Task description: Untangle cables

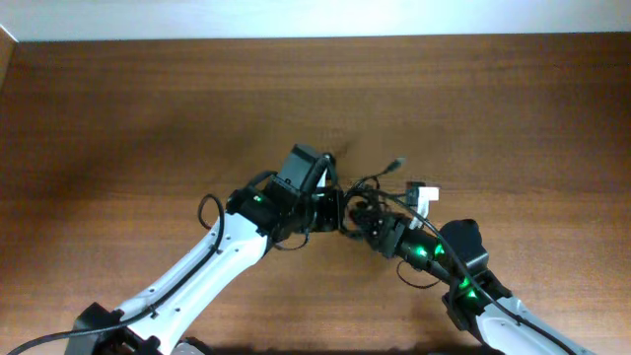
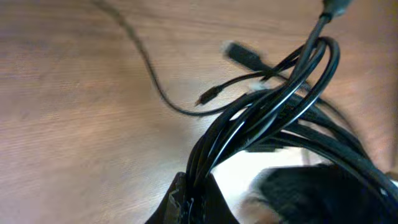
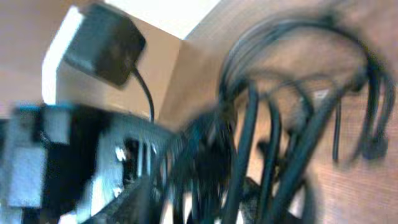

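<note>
A tangle of thin black cables (image 1: 363,197) hangs between my two grippers at the middle of the wooden table (image 1: 148,108). My left gripper (image 1: 335,210) is shut on several strands of the cables (image 2: 261,118), which loop up from its jaws (image 2: 199,198). A small plug (image 2: 205,96) and a larger connector (image 2: 244,56) stick out of the bundle. My right gripper (image 1: 367,222) sits right against the tangle; its view is blurred, with cables (image 3: 249,143) crossing its jaws (image 3: 211,199), so its grip cannot be read. One cable end (image 1: 394,163) points up and right.
The left arm's body and camera (image 3: 56,155) fill the left of the right wrist view. A white-tagged part (image 1: 422,193) sits on the right arm by the tangle. The pale wall edge (image 1: 296,15) runs along the table's far side.
</note>
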